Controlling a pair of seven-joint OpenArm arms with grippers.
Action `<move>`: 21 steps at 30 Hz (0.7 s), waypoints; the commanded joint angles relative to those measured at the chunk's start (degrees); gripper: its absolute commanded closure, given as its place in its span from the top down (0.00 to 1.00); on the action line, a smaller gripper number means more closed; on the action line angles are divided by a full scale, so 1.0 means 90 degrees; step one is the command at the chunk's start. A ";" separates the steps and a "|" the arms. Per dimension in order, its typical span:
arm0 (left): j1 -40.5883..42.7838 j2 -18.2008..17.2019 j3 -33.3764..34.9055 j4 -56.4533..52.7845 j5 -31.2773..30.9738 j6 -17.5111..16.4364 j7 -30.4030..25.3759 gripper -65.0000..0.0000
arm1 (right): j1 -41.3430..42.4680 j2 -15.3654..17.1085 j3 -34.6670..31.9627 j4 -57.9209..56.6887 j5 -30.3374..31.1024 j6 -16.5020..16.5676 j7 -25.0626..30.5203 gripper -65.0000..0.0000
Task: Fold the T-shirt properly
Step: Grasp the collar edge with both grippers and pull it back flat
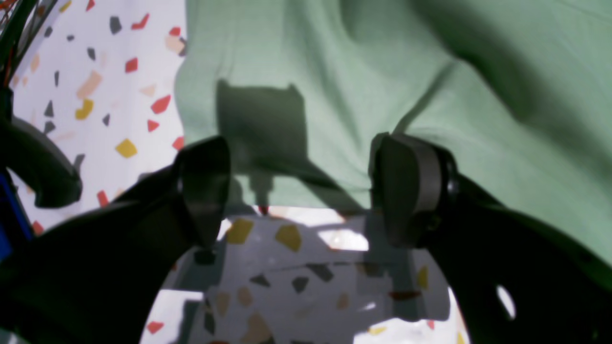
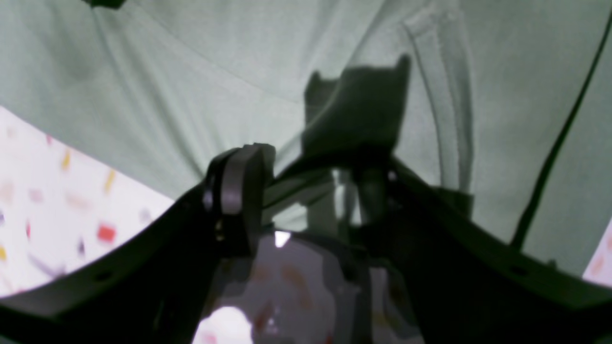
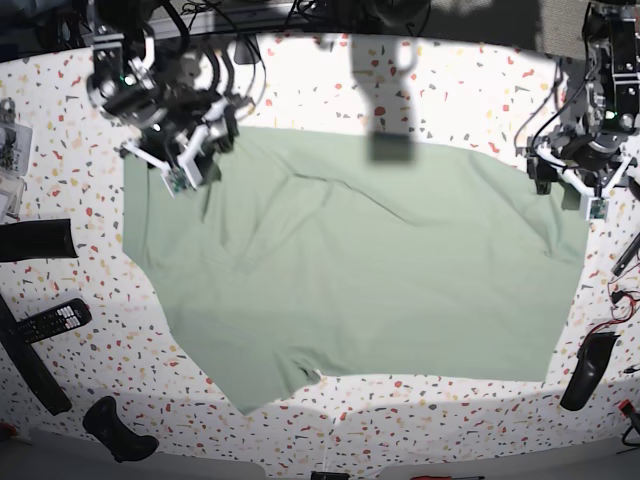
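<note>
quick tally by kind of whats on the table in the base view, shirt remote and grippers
T-shirt: 1
remote control: 1
grippers: 2, the left gripper and the right gripper
Total: 4

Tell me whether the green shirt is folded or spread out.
Spread out: the pale sage-green cloth T-shirt lies as one broad, wrinkled sheet across the speckled terrazzo table.

Bright overhead light, soft wrist views

Hard claw shadows fall on the T-shirt [image 1: 334,71]; glare whitens the worktop [image 3: 470,80] far edge; the right wrist view is blurred throughout.
</note>
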 commanded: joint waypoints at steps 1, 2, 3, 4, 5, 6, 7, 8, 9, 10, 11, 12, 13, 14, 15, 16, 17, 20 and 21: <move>0.0384 -0.0017 0.0063 -0.0189 0.0505 -0.0044 0.1375 0.69 | -0.0083 0.0039 0.0134 0.0160 -0.0097 0.0024 -0.0121 0.45; 0.0432 -0.0015 0.0063 -0.0185 0.0583 -0.0044 0.1375 0.69 | -0.0141 0.0039 0.0236 0.0238 -0.0097 0.0024 -0.0121 0.45; 0.0500 -0.0017 0.0063 -0.0182 0.0639 -0.0044 0.1372 0.69 | -0.0182 0.0039 0.0333 0.0296 -0.0097 0.0022 -0.0121 0.45; 0.0556 -0.0017 0.0061 -0.0175 0.0695 -0.0044 0.1387 0.69 | -0.0214 0.0039 0.0423 0.0338 -0.0097 0.0022 -0.0124 0.45; 0.0622 -0.0015 0.0063 -0.0165 0.0765 -0.0044 0.1401 0.69 | -0.0219 0.0039 0.0495 0.0364 -0.0097 0.0024 -0.0134 0.45; 0.0695 -0.0017 0.0063 -0.0143 0.0789 -0.0041 0.1404 0.69 | -0.0226 0.0041 0.0556 0.0372 -0.0095 0.0024 -0.0131 0.45; 0.0767 -0.0017 0.0063 -0.0102 0.0804 -0.0044 0.1404 0.69 | -0.0226 0.0041 0.0607 0.0372 -0.0097 0.0024 -0.0131 0.45; 0.0852 -0.0015 0.0063 -0.0046 0.0799 -0.0041 0.1416 0.69 | -0.0226 0.0041 0.0636 0.0372 -0.0097 0.0024 -0.0131 0.45; 0.0940 -0.0015 0.0063 0.0027 0.0794 -0.0032 0.1416 0.69 | -0.0226 0.0041 0.0658 0.0372 -0.0097 0.0024 -0.0131 0.45; 0.1032 -0.0017 0.0063 0.0134 0.0782 0.0017 0.1418 0.69 | -0.0226 0.0041 0.0663 0.0372 -0.0100 0.0024 -0.0134 0.45; 0.1127 -0.0017 0.0063 0.0262 0.0792 0.0073 0.1426 0.69 | -0.0226 0.0041 0.0661 0.0372 -0.0100 0.0027 -0.0134 0.45; 0.1229 -0.0017 0.0063 0.0413 0.0811 0.0112 0.1447 0.69 | -0.0226 0.0041 0.0661 0.0372 -0.0100 0.0027 -0.0136 0.45; 0.1326 -0.0015 0.0061 0.0573 0.0869 0.0129 0.1528 0.69 | -0.0226 0.0044 0.0661 0.0372 -0.0100 0.0024 -0.0143 0.45; 0.1428 -0.0015 0.0063 0.0743 0.0906 0.0160 0.1642 0.69 | -0.0226 0.0061 0.0661 0.0372 -0.0100 0.0024 -0.0163 0.45; 0.1532 -0.0017 0.0061 0.0916 0.0903 0.0236 0.1741 0.69 | -0.0226 0.0097 0.0661 0.0372 -0.0097 0.0024 -0.0170 0.45; 0.1649 -0.0015 0.0061 0.1086 0.0928 0.0325 0.1756 0.69 | -0.0228 0.0141 0.0661 0.0372 -0.0100 0.0024 -0.0180 0.45; 0.1768 -0.0015 0.0061 0.1251 0.0962 0.0403 0.1756 0.69 | -0.0226 0.0202 0.0661 0.0372 -0.0097 0.0024 -0.0182 0.45; 0.2103 -0.0012 0.0061 0.1695 0.1088 0.0617 0.1766 0.69 | -0.0228 0.0386 0.0661 0.0372 -0.0095 0.0024 -0.0206 0.45; 0.2217 -0.0015 0.0061 0.1817 0.1124 0.0721 0.1797 0.69 | -0.0228 0.0452 0.0661 0.0372 -0.0097 0.0024 -0.0238 0.45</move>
